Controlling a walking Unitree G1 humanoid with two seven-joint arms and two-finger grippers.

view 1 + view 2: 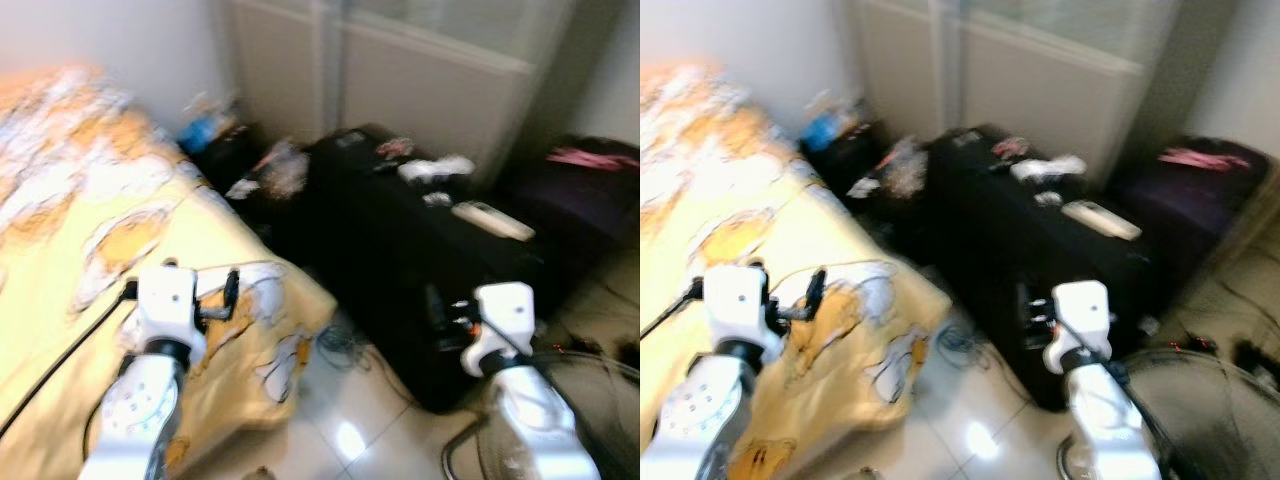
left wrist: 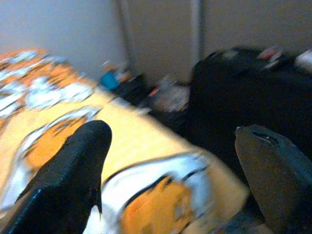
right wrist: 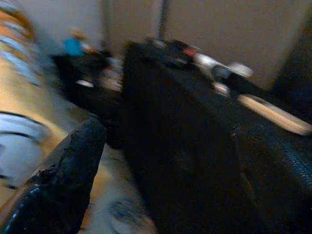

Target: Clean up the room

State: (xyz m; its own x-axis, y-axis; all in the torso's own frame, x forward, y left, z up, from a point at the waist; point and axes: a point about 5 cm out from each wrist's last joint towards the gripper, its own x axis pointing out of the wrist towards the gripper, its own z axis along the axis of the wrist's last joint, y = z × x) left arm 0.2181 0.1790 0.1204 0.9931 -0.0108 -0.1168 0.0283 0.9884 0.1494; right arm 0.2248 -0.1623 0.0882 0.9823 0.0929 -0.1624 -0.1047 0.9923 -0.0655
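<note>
Looking through the left eye view, I judge the cleanup barely begun: a big black suitcase point(image 1: 400, 260) beside the bed point(image 1: 90, 250) carries loose clutter on its lid, among it a white remote point(image 1: 493, 221) and a white bundle point(image 1: 436, 168). More small things are heaped on the floor at the bed's far corner point(image 1: 270, 172), next to a blue object point(image 1: 200, 130), and cables point(image 1: 345, 350) lie on the tiles. Both my arms are raised with nothing in them; the left gripper point(image 1: 228, 295) hangs over the bed corner and the right gripper point(image 1: 440, 310) sits in front of the suitcase.

From the right eye view I get the same scene, with something pink point(image 1: 1200, 158) lying on a dark piece of furniture at the right. Blur leaves no label or writing readable.

On the left wrist view, the left gripper's fingers point(image 2: 68, 175) stand wide apart, empty, over the yellow bedspread.

On the right wrist view, one finger point(image 3: 68, 175) shows plainly and the other blends into the black suitcase, so I read the right gripper as wide and empty, aimed at the suitcase top where the remote lies. Everything is left to pick up.
</note>
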